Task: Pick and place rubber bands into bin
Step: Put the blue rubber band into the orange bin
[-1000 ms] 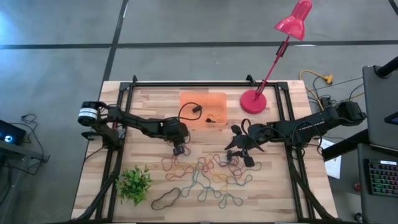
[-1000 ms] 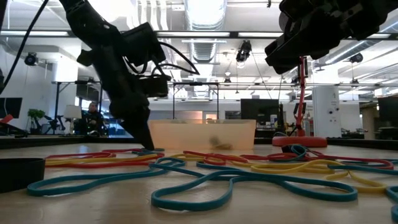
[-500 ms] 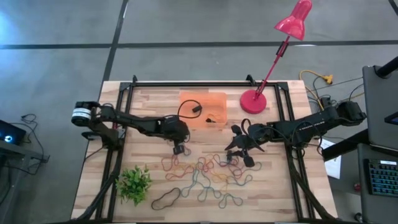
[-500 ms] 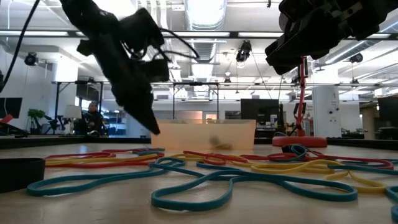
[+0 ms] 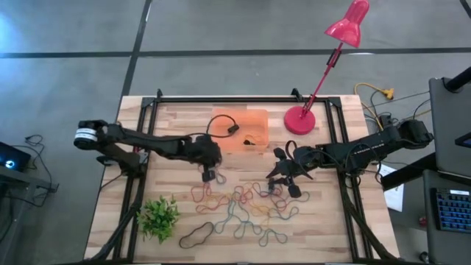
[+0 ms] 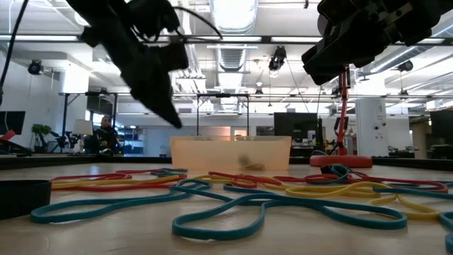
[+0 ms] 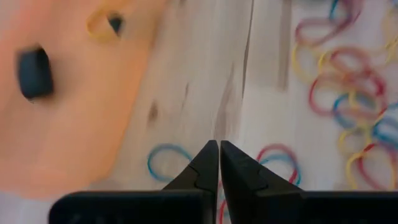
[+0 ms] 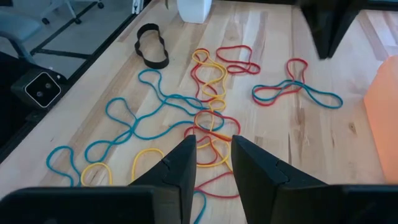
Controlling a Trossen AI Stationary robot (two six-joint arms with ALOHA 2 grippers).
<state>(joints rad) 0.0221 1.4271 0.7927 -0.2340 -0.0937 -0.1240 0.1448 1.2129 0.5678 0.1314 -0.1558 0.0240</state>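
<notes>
From where I stand, the left gripper hangs clear above the table, fingers pressed together with nothing visible between them. Its tip hides part of the wood below, and in the left wrist view the translucent orange bin beside it is only a smear with a dark blob and a yellowish ring inside; I cannot tell what the blob is. The bin sits just beyond that gripper, toward the table's far edge.

The right gripper hovers over the far right part of the rubber bands, fingers parted with a narrow gap, gripping nothing I can see. Some loops directly under it are covered by its fingers.

The bands lie flat in a loose tangle below and between both grippers: red, yellow, teal and blue loops, several pinched into figure-eights, overlapping. A black band lies apart, near the small green plant.
</notes>
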